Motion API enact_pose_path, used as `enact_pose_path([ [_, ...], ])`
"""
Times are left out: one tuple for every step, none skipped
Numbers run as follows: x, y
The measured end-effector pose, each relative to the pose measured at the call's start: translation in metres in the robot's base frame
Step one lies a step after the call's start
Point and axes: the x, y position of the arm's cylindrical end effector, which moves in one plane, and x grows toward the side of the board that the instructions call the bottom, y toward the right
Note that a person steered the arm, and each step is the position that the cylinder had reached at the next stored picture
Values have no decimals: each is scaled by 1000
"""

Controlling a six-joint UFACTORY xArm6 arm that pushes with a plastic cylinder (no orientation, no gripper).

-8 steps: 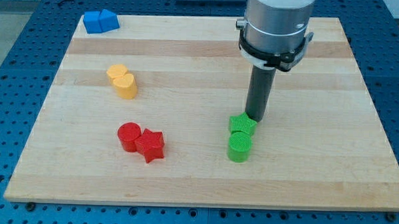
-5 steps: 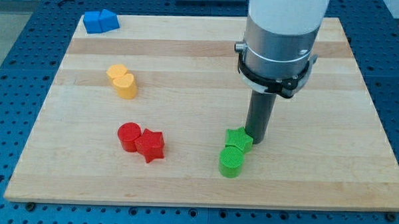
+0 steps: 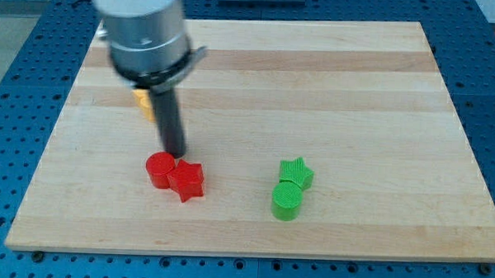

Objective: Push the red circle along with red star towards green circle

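Moving my tip close by 1 o'clock of the red circle, I cannot tell whether it touches. My end effector is a bare rod, with nothing to spread or pinch. The red star touches the circle at its 4 o'clock. Well apart at 3 o'clock on the desk sits the green circle, a green star against its 12 o'clock. A yellow block peeks out behind my rod.

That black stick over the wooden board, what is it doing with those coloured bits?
It is a robot arm's pushing rod. My tip is moving close by the red circle, which touches the red star. The aim is to slide that pair toward the view's right, to the green circle lying below a green star. They are still well apart.
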Motion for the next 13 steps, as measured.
enact_pose_path([
  [17,-57],
  [32,-92],
  [50,-91],
  [50,-62],
  [36,-41],
  [25,-23],
  [23,9],
  [23,37],
  [23,49],
  [23,49],
  [39,24],
  [64,12],
  [89,11],
])
